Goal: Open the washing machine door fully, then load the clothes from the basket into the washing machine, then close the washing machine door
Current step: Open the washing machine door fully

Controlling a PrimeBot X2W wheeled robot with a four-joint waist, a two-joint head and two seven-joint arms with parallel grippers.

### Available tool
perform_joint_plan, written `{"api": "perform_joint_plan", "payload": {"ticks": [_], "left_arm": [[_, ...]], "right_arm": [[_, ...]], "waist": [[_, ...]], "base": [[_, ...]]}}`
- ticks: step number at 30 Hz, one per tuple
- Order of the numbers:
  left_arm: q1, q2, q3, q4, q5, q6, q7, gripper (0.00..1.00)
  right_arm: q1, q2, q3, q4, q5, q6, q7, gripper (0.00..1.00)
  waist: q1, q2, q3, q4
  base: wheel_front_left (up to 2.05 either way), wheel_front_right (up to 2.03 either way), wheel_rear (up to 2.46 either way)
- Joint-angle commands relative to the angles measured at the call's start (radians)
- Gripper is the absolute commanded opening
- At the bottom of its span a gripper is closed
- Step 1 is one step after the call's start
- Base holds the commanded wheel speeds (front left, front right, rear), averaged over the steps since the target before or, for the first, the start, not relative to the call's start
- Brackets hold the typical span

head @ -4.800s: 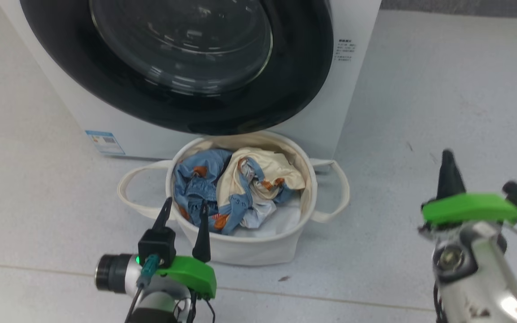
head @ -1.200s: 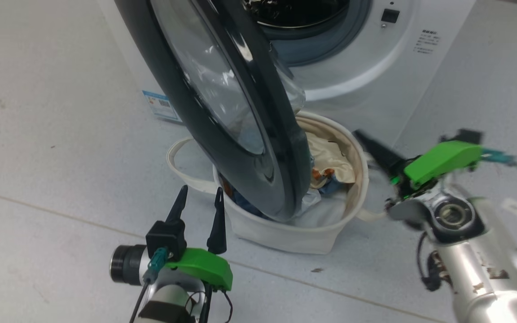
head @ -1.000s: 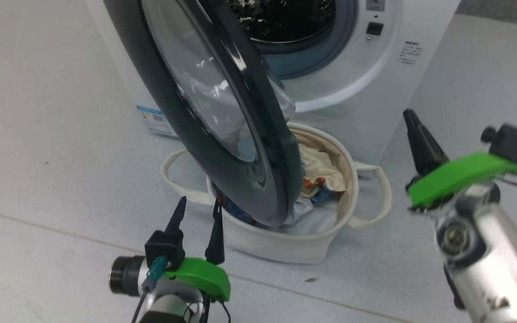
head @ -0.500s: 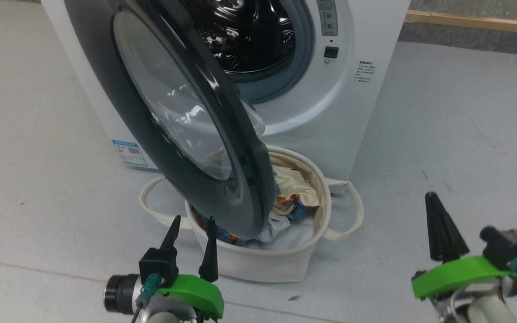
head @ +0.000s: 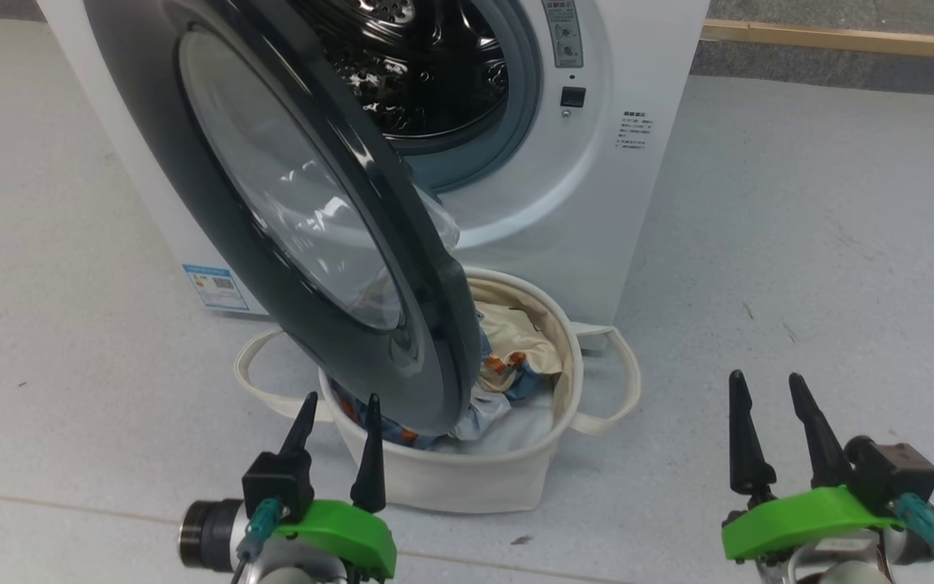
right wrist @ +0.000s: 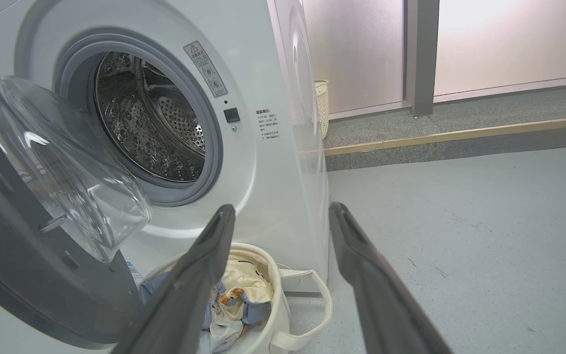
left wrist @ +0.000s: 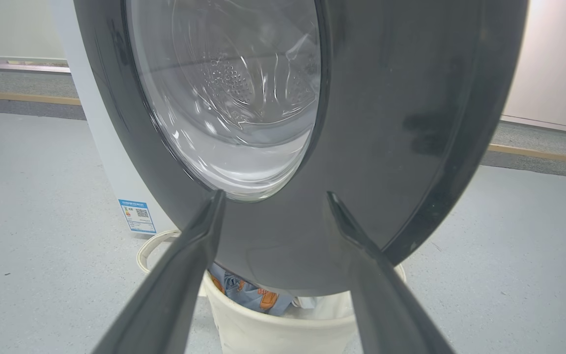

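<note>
The washing machine (head: 597, 203) stands at the back with its steel drum mouth (head: 418, 73) exposed. The washing machine door (head: 297, 227) is swung partly open and hangs over the left half of the basket (head: 467, 478). Blue and cream clothes (head: 507, 349) lie in the basket, partly hidden by the door. My left gripper (head: 341, 397) is open just in front of the door's lower rim (left wrist: 386, 123), with nothing between its fingers. My right gripper (head: 765, 375) is open and empty over bare floor to the right of the basket (right wrist: 283, 314).
A blue label (head: 216, 288) sits low on the machine's front. A raised kerb with a wooden strip (head: 840, 36) runs along the back. A pale woven bin (right wrist: 321, 108) stands behind the machine. Open grey floor lies to the right.
The door has gone from shut to partly open. My right gripper has drawn back from it to the lower right and opened. The head camera has tilted up; my left gripper has kept its place.
</note>
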Motion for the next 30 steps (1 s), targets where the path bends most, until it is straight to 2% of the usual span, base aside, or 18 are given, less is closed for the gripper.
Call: {"api": "perform_joint_plan", "payload": {"ticks": [1,12,18,25,30], "left_arm": [[-0.018,0.012,0.036,-0.029,0.007,-0.005,-0.007,1.00],[-0.015,0.012,0.032,-0.033,0.001,-0.006,-0.007,1.00],[-0.032,0.012,0.011,-0.161,-0.009,-0.015,-0.007,1.00],[-0.048,0.012,-0.098,-0.349,0.000,-0.110,-0.007,1.00],[-0.063,0.012,-0.164,-0.430,0.018,-0.152,-0.007,1.00]], "right_arm": [[-0.013,0.004,0.015,-0.027,-0.007,0.004,-0.012,1.00],[-0.016,0.014,0.030,-0.004,-0.005,0.004,-0.012,1.00],[-0.026,0.016,0.022,0.002,-0.002,0.004,-0.012,1.00],[-0.046,0.024,-0.003,0.020,0.000,0.004,-0.012,1.00],[-0.067,0.031,-0.009,0.032,0.005,0.004,-0.012,1.00]], "waist": [[0.0001,-0.0001,-0.001,0.000],[0.0001,-0.0001,-0.015,0.002],[0.0001,-0.0001,-0.003,0.003],[0.0001,-0.0001,0.018,-0.006],[0.0001,-0.0001,0.041,-0.023]], "base": [[0.00,0.00,0.00],[0.00,0.00,0.00],[0.00,0.00,0.00],[0.00,0.00,0.00],[0.00,0.00,0.00]]}}
